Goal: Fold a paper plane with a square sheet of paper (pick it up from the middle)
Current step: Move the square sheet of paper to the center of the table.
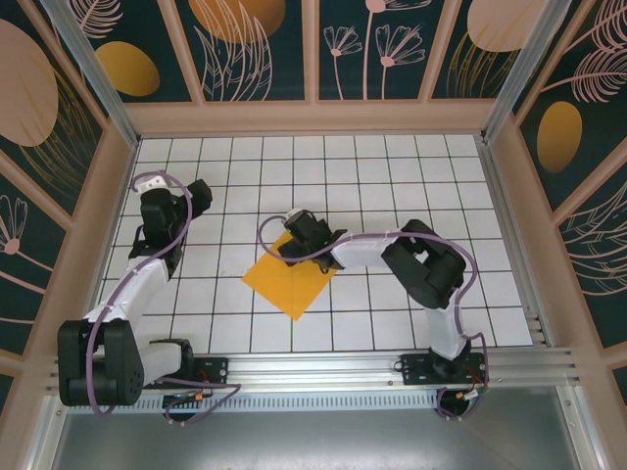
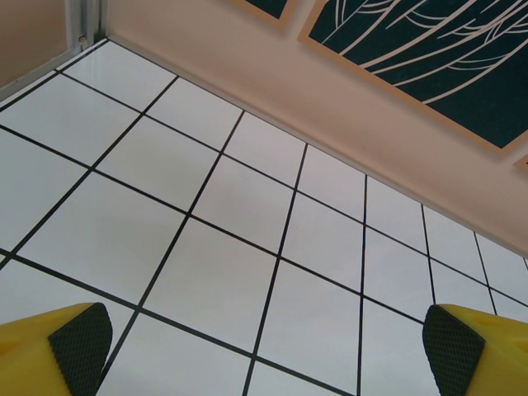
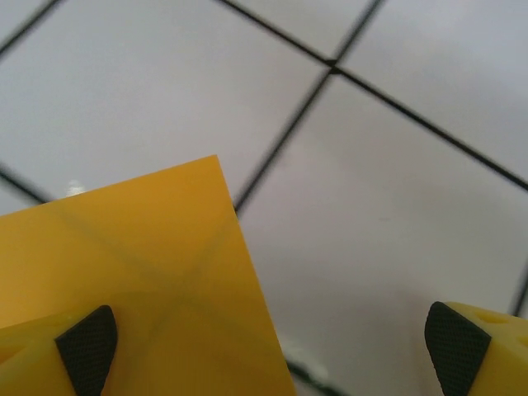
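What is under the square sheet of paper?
The square sheet of paper lies flat on the white gridded table; tiles show around it. The grid lines beneath it are covered. The open right pincer stands over one corner.

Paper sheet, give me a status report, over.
Left gripper open, over the table. Right gripper open, low over a corner of the square sheet of paper. Sheet flat, not gripped. Nothing in the way.

- The white, black-gridded tabletop [image 1: 392, 166] lies bare across the upper part of the top view and at lower middle.
- A flat orange-yellow square sheet of paper [image 1: 289, 284] covers the centre, and the black right arm [image 1: 411, 259] reaches over its upper corner from the lower right.
- The black left arm [image 1: 162, 230] stands along the left side.
- Beige-framed, dark patterned wall panels [image 1: 313, 117] close off top, left and right.
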You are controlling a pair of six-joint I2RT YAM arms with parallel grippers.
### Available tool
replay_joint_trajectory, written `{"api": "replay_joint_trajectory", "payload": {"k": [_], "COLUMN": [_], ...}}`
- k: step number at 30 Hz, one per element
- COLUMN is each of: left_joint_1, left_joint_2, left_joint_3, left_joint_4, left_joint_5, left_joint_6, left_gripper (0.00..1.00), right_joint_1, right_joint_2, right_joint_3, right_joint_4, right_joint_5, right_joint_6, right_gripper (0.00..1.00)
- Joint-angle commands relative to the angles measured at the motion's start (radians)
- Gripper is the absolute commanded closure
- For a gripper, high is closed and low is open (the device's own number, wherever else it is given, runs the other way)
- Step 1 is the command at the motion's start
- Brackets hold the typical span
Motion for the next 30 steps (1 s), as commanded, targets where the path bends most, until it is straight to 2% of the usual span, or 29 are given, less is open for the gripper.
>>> {"api": "replay_joint_trajectory", "payload": {"k": [1,4,7,10,13,17,20,22,30], "left_joint_1": [0.004,0.004,0.004,0.004,0.004,0.004,0.004,0.005,0.004], "left_joint_2": [0.009,0.010,0.009,0.006,0.007,0.008,0.004,0.002,0.012], "left_joint_3": [0.034,0.036,0.034,0.034,0.040,0.040,0.040,0.038,0.032], "left_joint_4": [-0.021,-0.033,-0.039,-0.053,-0.078,-0.086,-0.090,-0.092,-0.087], "left_joint_5": [-0.018,-0.015,-0.005,0.008,0.023,0.045,0.044,0.041,0.036], "left_joint_6": [-0.012,-0.021,-0.036,-0.057,-0.082,-0.091,-0.087,-0.086,-0.081], "left_gripper": [0.02,0.01,0.01,0.02,0.01,0.02,0.02,0.02,0.02], "right_joint_1": [-0.099,-0.184,-0.212,-0.193,-0.166,-0.048,0.004,0.007,-0.022], "right_joint_2": [0.019,0.018,0.001,-0.078,-0.138,-0.124,-0.094,-0.095,-0.067], "right_joint_3": [-0.063,-0.075,-0.029,0.036,0.081,0.099,0.097,0.057,0.000], "right_joint_4": [-0.038,-0.017,-0.044,-0.117,-0.212,-0.272,-0.284,-0.241,-0.194], "right_joint_5": [0.067,0.064,0.064,0.002,-0.068,-0.076,-0.106,-0.160,-0.245], "right_joint_6": [0.009,0.001,-0.001,0.061,0.203,0.363,0.497,0.559,0.563], "right_gripper": [0.01,0.02,0.02,0.02,0.02,0.04,0.09,0.16,0.19]}}
